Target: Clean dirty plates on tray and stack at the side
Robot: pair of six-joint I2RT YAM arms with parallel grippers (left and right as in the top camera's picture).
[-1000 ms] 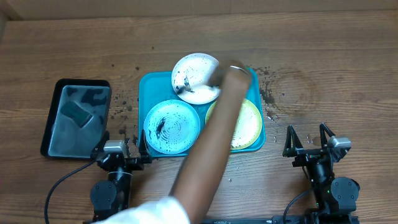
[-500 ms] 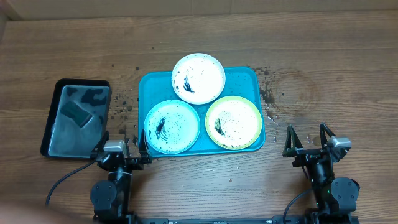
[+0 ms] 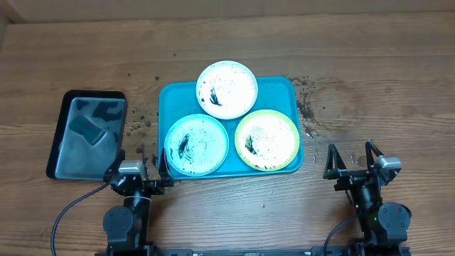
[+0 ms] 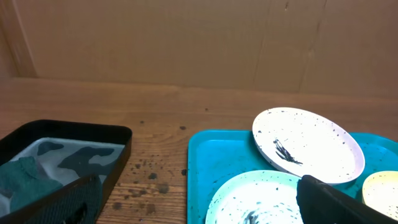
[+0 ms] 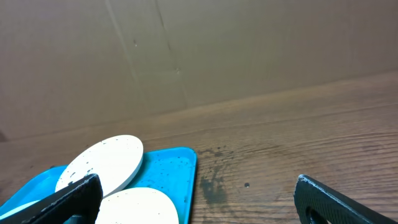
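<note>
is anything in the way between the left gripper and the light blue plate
Nothing visible stands between them. The left gripper, jaws open, sits at the near left corner of the tray, and the light blue plate lies just past the rim. The black tray is off to the left.

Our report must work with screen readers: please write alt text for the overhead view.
A teal tray holds three dirty plates: white, light blue, yellow-green. A black tray lies to its left; the left gripper and right gripper sit open below.
</note>
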